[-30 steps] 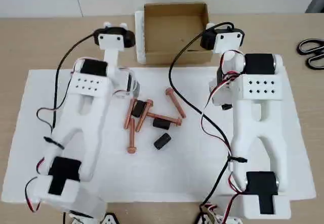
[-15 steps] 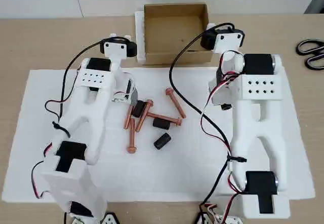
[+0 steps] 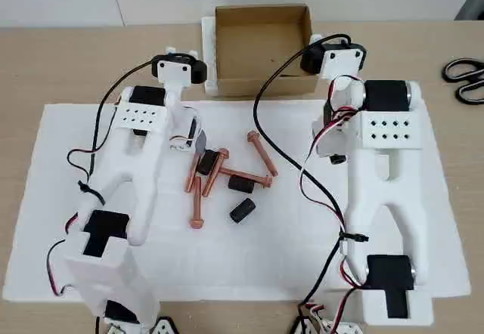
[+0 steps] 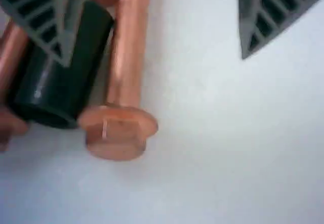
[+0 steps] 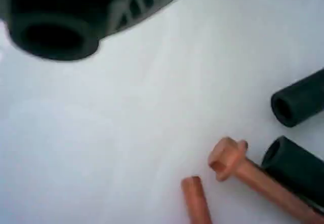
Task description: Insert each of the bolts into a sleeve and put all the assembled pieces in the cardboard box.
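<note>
Several copper bolts and three black sleeves lie in a loose heap mid-mat. My left gripper hangs open just over the heap's far left end. In the left wrist view its grey fingers straddle one bolt and a sleeve lying side by side. My right gripper sits right of the heap, shut on a black sleeve held off the mat. That view also has a bolt head and two sleeves. The cardboard box stands open at the back.
A white foam mat covers the tan table under both arms. Scissors lie at the far right edge. Black cables run from each arm's wrist across the mat. A white foam strip borders the box's left side.
My left arm has swung right and come down, bringing its gripper from beside the heap to directly over the leftmost bolts. The right arm and its sleeve have kept still.
</note>
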Robot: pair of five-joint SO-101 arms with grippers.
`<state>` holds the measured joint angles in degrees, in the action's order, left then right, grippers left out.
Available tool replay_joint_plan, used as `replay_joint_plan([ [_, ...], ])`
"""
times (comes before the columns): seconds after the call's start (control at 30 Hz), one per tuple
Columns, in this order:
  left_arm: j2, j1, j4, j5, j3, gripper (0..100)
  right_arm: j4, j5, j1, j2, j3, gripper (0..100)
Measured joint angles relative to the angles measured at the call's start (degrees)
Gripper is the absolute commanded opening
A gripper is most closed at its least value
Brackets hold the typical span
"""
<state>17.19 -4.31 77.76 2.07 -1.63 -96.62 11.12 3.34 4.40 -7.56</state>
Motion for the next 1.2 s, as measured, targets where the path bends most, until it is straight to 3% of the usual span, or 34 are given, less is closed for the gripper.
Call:
replay_joint_plan([
  [0.27, 6.7, 0.3, -1.3, -1.5, -1.1, 21, 0.0, 0.0, 0.0, 0.0, 0.0, 0.4],
  [0.77, 7.3, 0.3, -2.5, -1.5, -1.5, 21, 0.0, 0.0, 0.0, 0.0, 0.0, 0.4],
  [0.97, 7.3, 0.1, -2.5, -1.2, -1.5, 12, 0.0, 0.0, 0.4, 0.0, 0.0, 0.4],
  [1.2, 8.6, 0.1, -2.5, -1.2, -1.5, 11, 0.0, 0.0, 1.8, 0.0, 0.0, 0.4],
])
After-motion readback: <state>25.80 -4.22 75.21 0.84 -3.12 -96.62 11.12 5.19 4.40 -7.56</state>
